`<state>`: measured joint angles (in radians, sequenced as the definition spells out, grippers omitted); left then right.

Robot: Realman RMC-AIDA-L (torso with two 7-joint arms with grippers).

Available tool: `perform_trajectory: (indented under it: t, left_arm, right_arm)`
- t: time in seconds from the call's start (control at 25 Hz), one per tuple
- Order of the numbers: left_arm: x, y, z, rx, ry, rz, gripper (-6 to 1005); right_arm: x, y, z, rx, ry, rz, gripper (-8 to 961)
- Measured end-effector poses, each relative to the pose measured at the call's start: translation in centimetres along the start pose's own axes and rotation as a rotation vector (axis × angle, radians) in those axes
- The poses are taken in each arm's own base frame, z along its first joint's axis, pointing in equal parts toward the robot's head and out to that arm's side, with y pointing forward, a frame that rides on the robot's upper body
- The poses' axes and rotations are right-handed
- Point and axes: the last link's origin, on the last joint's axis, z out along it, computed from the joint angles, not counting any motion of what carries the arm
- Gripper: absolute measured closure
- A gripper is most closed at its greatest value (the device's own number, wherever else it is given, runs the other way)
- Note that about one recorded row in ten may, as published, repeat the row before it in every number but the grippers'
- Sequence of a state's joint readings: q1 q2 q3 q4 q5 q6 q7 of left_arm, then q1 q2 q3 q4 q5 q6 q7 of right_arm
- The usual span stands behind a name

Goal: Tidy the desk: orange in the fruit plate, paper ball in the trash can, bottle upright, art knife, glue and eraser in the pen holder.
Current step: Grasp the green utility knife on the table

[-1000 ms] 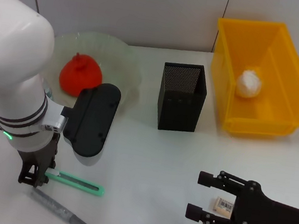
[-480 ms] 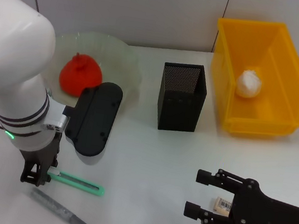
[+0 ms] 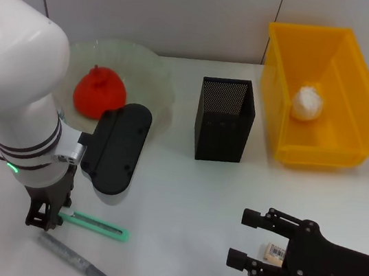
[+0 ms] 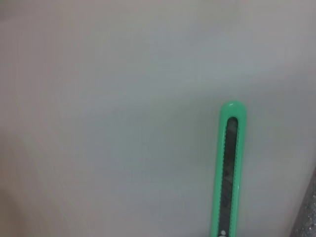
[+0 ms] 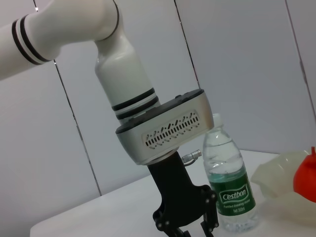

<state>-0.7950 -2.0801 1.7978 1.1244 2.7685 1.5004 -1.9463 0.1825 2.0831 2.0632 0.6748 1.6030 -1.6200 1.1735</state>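
Down at the desk's [image 3: 183,193] near-left corner, the left tool [image 3: 44,218] straddles one end of the art knife [image 3: 96,225], grip state unclear; it looks light, stiff, slippery, so pinch mid-body across its narrow sides.

Surface: a plain white tabletop [image 3: 183,193] fills the lower and middle frame.
Backdrop: a pale grey panelled wall [image 3: 156,2] runs across the top — thin dark seams split it.
Wall, right wrist view: the same grey panels [image 5: 237,59], seams slanting.
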Motion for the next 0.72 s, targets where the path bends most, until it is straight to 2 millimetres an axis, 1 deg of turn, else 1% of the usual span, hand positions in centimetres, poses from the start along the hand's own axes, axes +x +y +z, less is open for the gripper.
perform_trajectory:
  t: [0.44, 0.72]
  left_arm:
    - [-0.04, 0.04, 0.12, -0.003, 0.001, -0.006, 725]
    - [-0.05, 0.05, 0.18, -0.001, 0.003, -0.019, 742]
  right_arm:
    - [-0.03, 0.01, 0.02, -0.002, -0.001, -0.001, 191]
    - [-0.05, 0.01, 0.04, -0.003, -0.001, -0.001, 191]
